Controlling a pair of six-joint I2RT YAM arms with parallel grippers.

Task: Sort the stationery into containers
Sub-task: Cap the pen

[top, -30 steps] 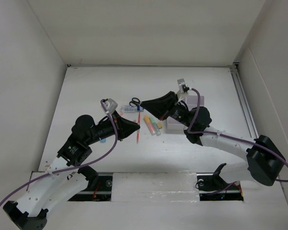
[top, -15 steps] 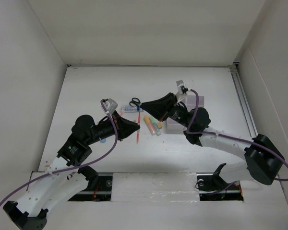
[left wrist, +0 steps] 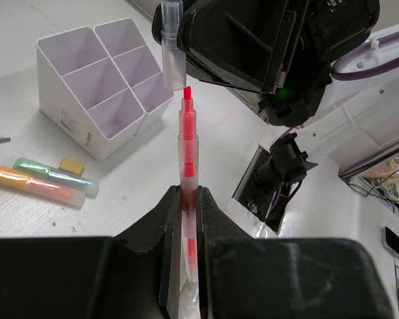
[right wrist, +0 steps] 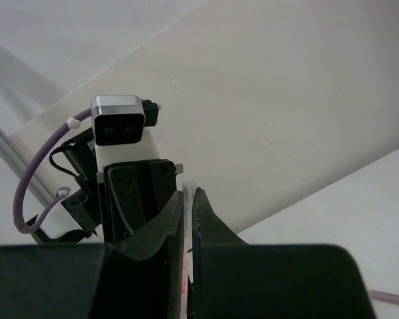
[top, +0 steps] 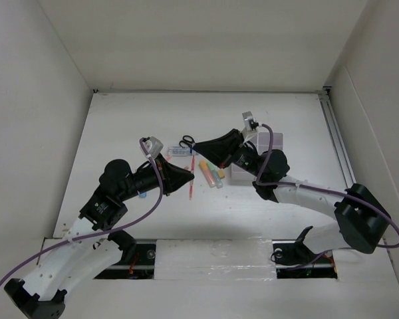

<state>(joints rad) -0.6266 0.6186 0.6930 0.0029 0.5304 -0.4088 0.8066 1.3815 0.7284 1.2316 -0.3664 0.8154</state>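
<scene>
As red pen (left wrist: 188,143) looks light, stiff & slick, left tool (left wrist: 188,194) clamps mid-barrel; right tool (right wrist: 188,197) pinches clear cap (left wrist: 172,46), upper ctr.

We look down on the table (top: 120,126) from above its near edge. The wrist cameras sit close, facing each other, sharing the red pen (left wrist: 188,143).

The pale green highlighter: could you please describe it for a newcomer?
Start at the white plastic six-compartment organiser. Just off its labelled wall lies the pale green highlighter. It sits between a small yellow block and an orange highlighter, and alone is green.
</scene>
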